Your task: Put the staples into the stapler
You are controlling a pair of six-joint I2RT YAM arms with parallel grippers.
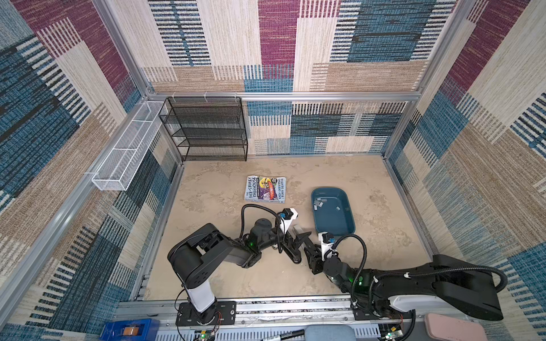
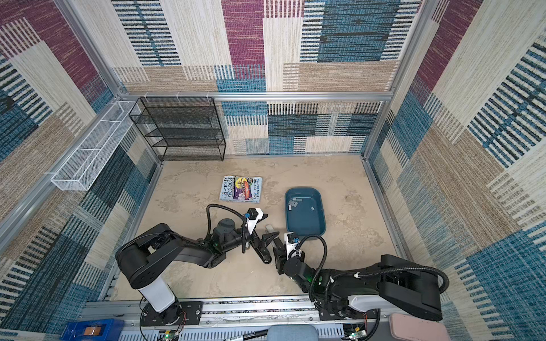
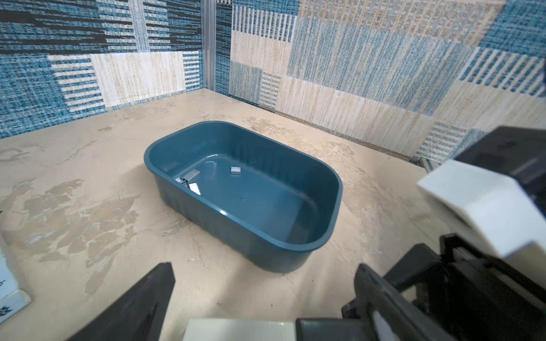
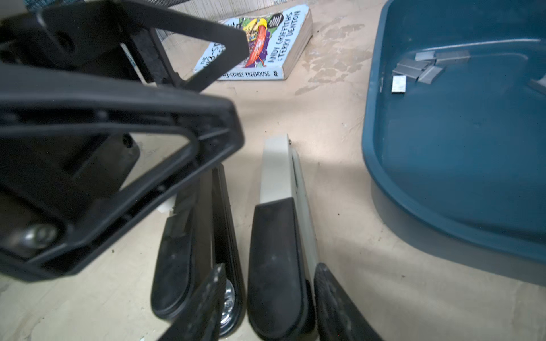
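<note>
The stapler (image 4: 280,236) lies swung open on the table, its grey-and-black top arm beside its black base (image 4: 201,230). In both top views only its grey tip (image 1: 297,229) (image 2: 269,229) shows between the grippers. My right gripper (image 4: 270,271) (image 1: 309,249) is open astride the black end of the top arm, with a gap on the base side. My left gripper (image 3: 266,267) (image 1: 298,246) stands wide open over the stapler's front half, gripping nothing. Several silver-grey staples (image 4: 419,68) (image 3: 189,180) (image 1: 320,203) lie in the far end of a blue tub (image 1: 334,221).
The blue tub (image 3: 266,212) sits just right of and behind the grippers. A paperback book (image 1: 266,189) lies flat behind the left arm. A black mesh shelf (image 1: 206,130) stands at the back left wall, beside a white wire basket (image 1: 127,153).
</note>
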